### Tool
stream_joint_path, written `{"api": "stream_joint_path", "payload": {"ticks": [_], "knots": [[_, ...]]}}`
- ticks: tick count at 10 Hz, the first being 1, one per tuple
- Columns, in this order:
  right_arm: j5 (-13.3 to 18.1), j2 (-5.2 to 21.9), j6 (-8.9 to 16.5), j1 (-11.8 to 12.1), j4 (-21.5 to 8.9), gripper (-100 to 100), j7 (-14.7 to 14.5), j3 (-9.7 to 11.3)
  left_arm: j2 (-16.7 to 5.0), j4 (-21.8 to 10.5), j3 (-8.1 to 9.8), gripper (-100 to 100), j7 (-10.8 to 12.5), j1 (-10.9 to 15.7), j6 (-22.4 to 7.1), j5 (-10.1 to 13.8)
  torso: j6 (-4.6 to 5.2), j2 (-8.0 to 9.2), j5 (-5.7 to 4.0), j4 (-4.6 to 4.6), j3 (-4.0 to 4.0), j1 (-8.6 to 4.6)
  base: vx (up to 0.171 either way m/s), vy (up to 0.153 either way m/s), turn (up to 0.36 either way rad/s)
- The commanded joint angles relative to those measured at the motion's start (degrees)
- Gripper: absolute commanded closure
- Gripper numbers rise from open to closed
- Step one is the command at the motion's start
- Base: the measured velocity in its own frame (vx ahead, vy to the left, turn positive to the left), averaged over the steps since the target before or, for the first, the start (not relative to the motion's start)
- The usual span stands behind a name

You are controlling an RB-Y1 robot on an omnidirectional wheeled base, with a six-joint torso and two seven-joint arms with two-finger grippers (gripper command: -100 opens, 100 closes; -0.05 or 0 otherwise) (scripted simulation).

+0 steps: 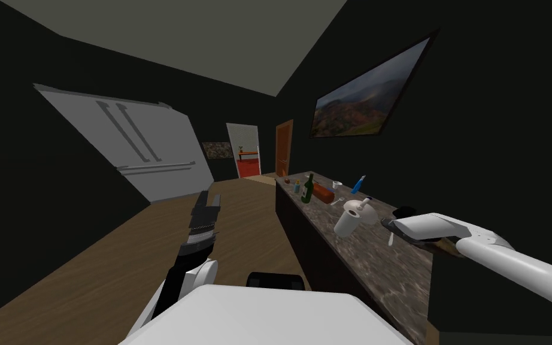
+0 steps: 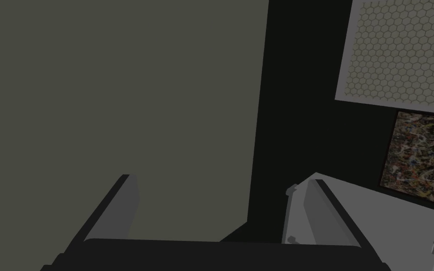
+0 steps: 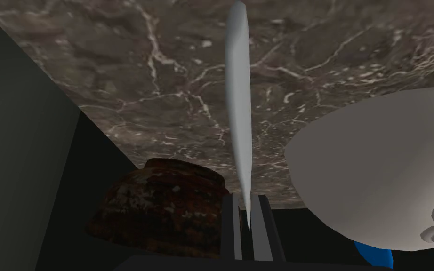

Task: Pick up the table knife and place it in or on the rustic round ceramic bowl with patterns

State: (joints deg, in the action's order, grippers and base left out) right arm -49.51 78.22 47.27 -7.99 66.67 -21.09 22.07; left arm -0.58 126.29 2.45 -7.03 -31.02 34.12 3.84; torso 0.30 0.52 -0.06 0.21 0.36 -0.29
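Observation:
My right gripper (image 3: 245, 198) is shut on the blade end of a pale grey table knife (image 3: 238, 108), whose handle points out over the dark marble counter (image 3: 117, 70). A brown, mottled round bowl (image 3: 159, 211) sits close beside the fingers, between them and the dark wall. In the head view the right gripper (image 1: 387, 226) holds the knife (image 1: 391, 239) just above the counter, and the bowl (image 1: 445, 244) peeks from under the forearm. My left gripper (image 1: 211, 197) is raised over the floor, and the left wrist view shows it (image 2: 220, 181) open with nothing in it.
A white teapot (image 1: 360, 209) and a white paper roll (image 1: 346, 224) stand just past the knife. A green bottle (image 1: 308, 189), a red-brown box (image 1: 322, 193) and a blue item (image 1: 357, 184) sit farther along. A grey fridge (image 1: 131, 144) stands across the wooden floor.

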Motion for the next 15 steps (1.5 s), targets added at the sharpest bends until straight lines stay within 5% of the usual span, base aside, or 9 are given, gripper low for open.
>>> {"api": "stream_joint_path", "payload": {"ticks": [1, 8, 11, 12, 15], "knots": [[-0.39, 1.65, 0.03, 0.99, 0.18, 100, 0.72, -0.58, 0.00, 0.00, 0.00, 0, 0.00, 0.00, 0.00, 0.00, 0.00, 0.00, 0.00, 0.00, 0.00, 0.00, -0.059, -0.058, 0.098], [-4.90, 8.34, 1.02, 1.20, -6.65, 100, -1.67, -1.11, -0.01, 0.00, 0.01, 0, 0.00, 0.00, 0.00, 0.00, 0.15, 0.02, -0.06, -0.03, -0.01, -0.27, -0.074, -0.100, 0.189], [-4.75, 8.64, 1.78, 0.95, -7.30, 100, -1.33, -0.47, -0.01, 0.00, 0.01, 0, 0.00, 0.00, 0.00, 0.00, 0.11, -0.11, -0.14, -0.08, -0.09, -0.49, -0.053, -0.111, 0.175], [-4.76, 8.72, 1.89, 0.85, -7.44, -100, -1.46, -0.45, -0.01, 0.00, 0.01, 0, 0.00, -0.02, 0.00, 0.00, 0.20, -0.22, -0.17, -0.13, -0.16, -0.31, -0.004, -0.013, -0.007], [-4.76, 8.72, 1.87, 0.86, -7.43, -100, -1.45, -0.46, 0.00, 0.00, 0.01, 0, 0.00, -0.02, 0.00, 0.00, 0.19, -0.35, -0.09, -0.16, -0.24, -0.02, -0.001, -0.002, 0.000]]}}
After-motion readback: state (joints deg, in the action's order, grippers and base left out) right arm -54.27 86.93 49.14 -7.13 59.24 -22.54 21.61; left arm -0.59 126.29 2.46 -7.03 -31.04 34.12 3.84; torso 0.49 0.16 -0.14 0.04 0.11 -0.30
